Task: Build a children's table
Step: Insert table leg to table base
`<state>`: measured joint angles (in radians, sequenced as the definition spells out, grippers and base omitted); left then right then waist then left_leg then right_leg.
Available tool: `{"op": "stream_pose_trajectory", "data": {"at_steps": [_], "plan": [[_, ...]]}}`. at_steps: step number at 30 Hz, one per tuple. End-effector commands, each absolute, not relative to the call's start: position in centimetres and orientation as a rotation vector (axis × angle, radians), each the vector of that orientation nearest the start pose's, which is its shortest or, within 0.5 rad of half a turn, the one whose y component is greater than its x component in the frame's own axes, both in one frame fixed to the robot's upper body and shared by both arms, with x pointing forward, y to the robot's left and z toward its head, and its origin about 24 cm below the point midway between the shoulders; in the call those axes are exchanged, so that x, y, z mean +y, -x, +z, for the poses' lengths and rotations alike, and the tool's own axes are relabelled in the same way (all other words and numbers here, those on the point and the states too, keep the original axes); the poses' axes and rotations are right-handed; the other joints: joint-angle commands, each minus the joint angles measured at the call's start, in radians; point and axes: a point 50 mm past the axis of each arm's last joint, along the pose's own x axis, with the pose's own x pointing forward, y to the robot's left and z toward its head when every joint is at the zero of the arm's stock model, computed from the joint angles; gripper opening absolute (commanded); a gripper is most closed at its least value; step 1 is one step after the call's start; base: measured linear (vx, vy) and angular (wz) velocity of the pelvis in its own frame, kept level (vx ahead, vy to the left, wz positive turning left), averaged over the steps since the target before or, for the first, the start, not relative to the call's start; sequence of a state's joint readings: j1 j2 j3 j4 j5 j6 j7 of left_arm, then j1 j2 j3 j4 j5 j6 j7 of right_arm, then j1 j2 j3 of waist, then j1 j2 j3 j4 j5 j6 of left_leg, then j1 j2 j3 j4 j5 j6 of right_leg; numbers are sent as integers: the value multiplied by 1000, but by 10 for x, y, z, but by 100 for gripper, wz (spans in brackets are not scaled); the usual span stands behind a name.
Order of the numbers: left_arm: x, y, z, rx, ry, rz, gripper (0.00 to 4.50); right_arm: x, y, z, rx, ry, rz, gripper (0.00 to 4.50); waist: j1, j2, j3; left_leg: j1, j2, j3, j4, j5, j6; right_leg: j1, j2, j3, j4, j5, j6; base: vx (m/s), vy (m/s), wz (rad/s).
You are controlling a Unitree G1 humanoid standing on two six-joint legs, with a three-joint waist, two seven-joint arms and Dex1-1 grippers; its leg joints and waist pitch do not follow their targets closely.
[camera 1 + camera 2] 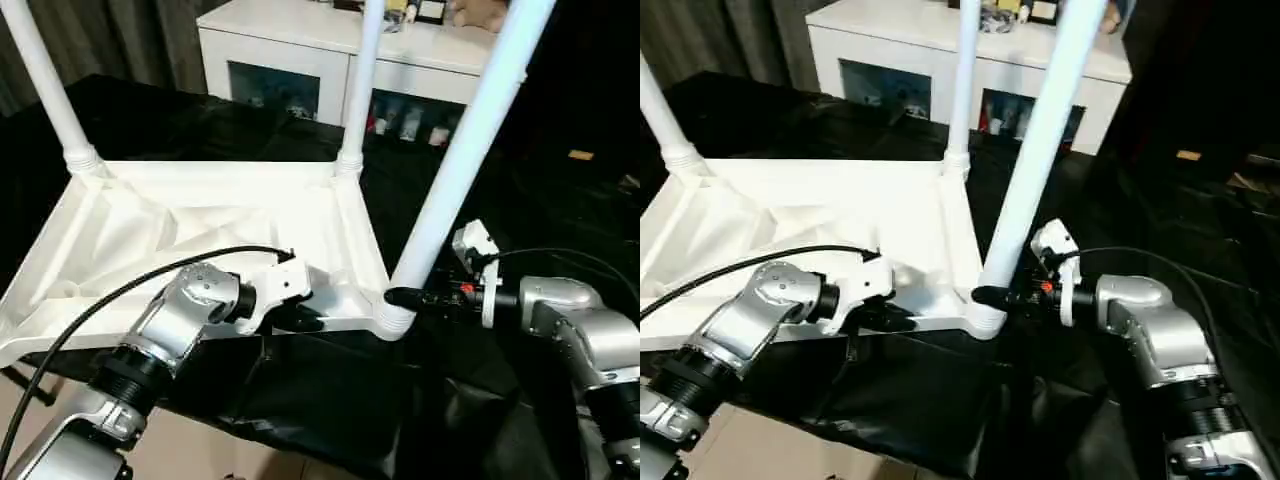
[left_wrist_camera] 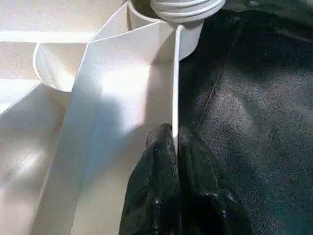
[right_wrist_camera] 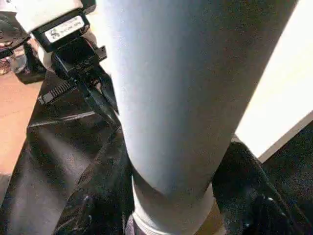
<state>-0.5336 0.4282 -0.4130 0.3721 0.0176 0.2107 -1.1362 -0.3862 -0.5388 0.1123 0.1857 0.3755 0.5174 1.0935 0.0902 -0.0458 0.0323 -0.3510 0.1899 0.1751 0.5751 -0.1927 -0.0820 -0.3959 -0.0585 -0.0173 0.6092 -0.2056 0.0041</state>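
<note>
the white plastic ribbed table top [image 1: 200,230] lies upside down on the black-draped bench [image 1: 160,120], so sockets face up. the left gripper [image 2: 175,142] is clenched on its thin rim to steady it, while the right gripper [image 1: 405,297] grasps the near round tapering white leg [image 1: 460,150] low at its socket, probably for seating it.

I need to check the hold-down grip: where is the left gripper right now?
In the head views, the left gripper sits left of centre, clamped on the upturned tabletop's near rim, just left of the near-right leg.
</note>
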Motion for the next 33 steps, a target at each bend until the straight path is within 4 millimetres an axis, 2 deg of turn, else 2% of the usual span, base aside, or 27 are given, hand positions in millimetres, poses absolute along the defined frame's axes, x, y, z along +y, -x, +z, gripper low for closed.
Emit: {"op": "stream_pose_trajectory", "data": {"at_steps": [1, 3, 5, 8, 14, 16, 17, 21, 24, 25, 26, 27, 28, 30, 31, 33], "plan": [[122, -304, 57, 450, -520, -1315, 0, -186, -287, 71, 498, 1, 1084, 186, 0, 1, -41, 1, 39, -7, -69, -175, 27, 41, -66, 33, -68, -88, -218, 0, 0, 0], [121, -303, 57, 450, -519, -1317, 0, -184, -289, 70, 504, -3, 1070, 186, -1, 1, -39, 1, 38, -7, -68, -190, 26, 41, -67, 33, -71, -110, -222, 0, 0, 0], [121, -303, 56, 454, -518, -1322, 0, -182, -293, 64, 534, -4, 1020, 186, -3, 2, -37, 4, 38, -8, -72, -213, 13, 37, -69, 33, -75, -170, -214, 0, 0, 0], [121, -302, 56, 460, -518, -1327, 0, -183, -300, 55, 591, 17, 937, 186, -6, 4, -37, 4, 38, -9, -73, -227, -3, 37, -68, 33, -76, -193, -205, 0, 0, 0], [123, -301, 56, 471, -519, -1330, 0, -180, -305, 56, 609, 1, 944, 186, -7, 2, -39, 3, 37, -7, -70, -204, 4, 41, -67, 33, -70, -131, -214, 0, 0, 0], [124, -301, 56, 473, -520, -1329, 0, -178, -304, 57, 623, -31, 968, 186, -8, -1, -39, 4, 37, -7, -70, -208, 6, 41, -67, 33, -71, -144, -214, 0, 0, 0], [124, -301, 56, 474, -520, -1329, 0, -178, -303, 56, 639, -35, 981, 186, -7, 2, -40, 5, 38, -8, -69, -207, 5, 41, -68, 33, -70, -147, -216, 0, 0, 0], [123, -301, 55, 477, -518, -1330, 0, -176, -304, 50, 656, -34, 978, 186, -8, 1, -42, 4, 37, -6, -66, -181, 10, 42, -67, 32, -65, -91, -230, 0, 0, 0], [123, -301, 55, 477, -516, -1330, 0, -176, -305, 48, 636, -55, 955, 186, -8, 1, -40, 5, 37, -6, -67, -199, 7, 41, -68, 32, -68, -122, -229, 0, 0, 0], [123, -300, 55, 476, -515, -1329, 0, -177, -305, 46, 624, -69, 940, 186, -8, -4, -40, 3, 37, -6, -68, -203, 6, 42, -69, 32, -68, -142, -225, 0, 0, 0], [123, -300, 55, 476, -514, -1328, 0, -177, -304, 44, 614, -86, 925, 186, -9, 0, -37, 4, 38, -8, -71, -220, 1, 39, -69, 32, -72, -175, -218, 0, 0, 0], [123, -300, 55, 474, -511, -1323, 0, -179, -300, 38, 602, -116, 908, 186, -10, -5, -38, 4, 39, -7, -71, -224, -1, 40, -70, 32, -74, -185, -214, 0, 0, 0], [123, -300, 55, 474, -510, -1321, 0, -179, -299, 37, 600, -123, 904, 186, -8, -3, -37, 7, 40, -8, -72, -237, -4, 37, -71, 33, -76, -199, -207, 0, 0, 0], [124, -300, 55, 474, -506, -1313, 0, -181, -290, 28, 581, -179, 878, 186, -9, -5, -40, 7, 40, -8, -72, -233, -5, 38, -70, 33, -74, -184, -205, 0, 0, 0], [125, -300, 55, 474, -506, -1311, 0, -182, -287, 26, 579, -191, 868, 186, -7, -2, -41, 7, 40, -9, -72, -224, -3, 38, -70, 33, -72, -162, -206, 0, 0, 0], [125, -300, 55, 474, -504, -1308, 0, -183, -281, 19, 575, -206, 847, 186, -6, -5, -41, 6, 39, -7, -71, -211, 2, 40, -68, 32, -71, -137, -210, 0, 0, 0]]}}
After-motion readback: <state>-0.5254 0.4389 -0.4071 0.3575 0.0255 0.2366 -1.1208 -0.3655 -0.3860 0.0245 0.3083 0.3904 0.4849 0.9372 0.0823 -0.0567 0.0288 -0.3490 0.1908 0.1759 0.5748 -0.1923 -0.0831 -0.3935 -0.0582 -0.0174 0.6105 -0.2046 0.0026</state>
